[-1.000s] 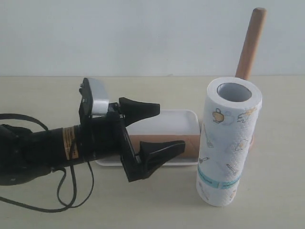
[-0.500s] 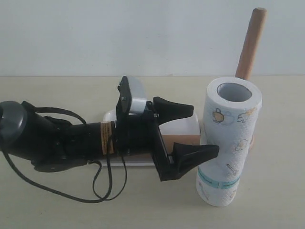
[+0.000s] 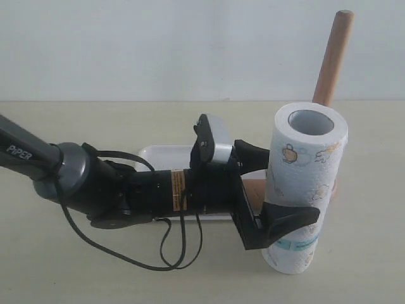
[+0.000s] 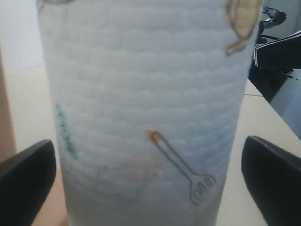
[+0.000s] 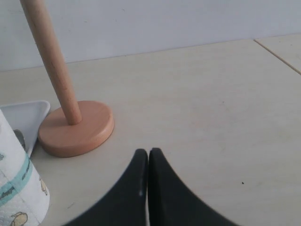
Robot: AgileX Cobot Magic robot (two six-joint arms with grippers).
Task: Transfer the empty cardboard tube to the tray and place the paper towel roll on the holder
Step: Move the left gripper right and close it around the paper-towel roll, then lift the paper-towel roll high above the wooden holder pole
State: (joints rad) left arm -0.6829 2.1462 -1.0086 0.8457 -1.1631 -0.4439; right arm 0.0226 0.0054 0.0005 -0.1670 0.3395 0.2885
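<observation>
The paper towel roll (image 3: 308,166) stands upright on the table, right of the tray (image 3: 155,154). My left gripper (image 3: 288,190) is open and straddles the roll's lower half, one finger (image 3: 292,218) in front and the other behind. In the left wrist view the roll (image 4: 141,108) fills the frame between both fingertips (image 4: 26,176), with small gaps showing. A short piece of the empty cardboard tube (image 3: 254,189) shows in the tray behind the gripper. The holder (image 5: 75,127) stands behind the roll, its dowel (image 3: 333,57) bare. My right gripper (image 5: 148,154) is shut and empty, above the table, well to the right of the holder's base.
The left arm and its cables (image 3: 126,196) lie across the tray. A tray corner (image 5: 28,113) and the roll's bottom (image 5: 16,188) sit left of the holder base. Dark equipment (image 4: 277,42) stands beyond the table edge.
The left arm has reached to the right from over the tray, and its open jaws have come around the paper towel roll. Roll, tube and holder have not moved.
</observation>
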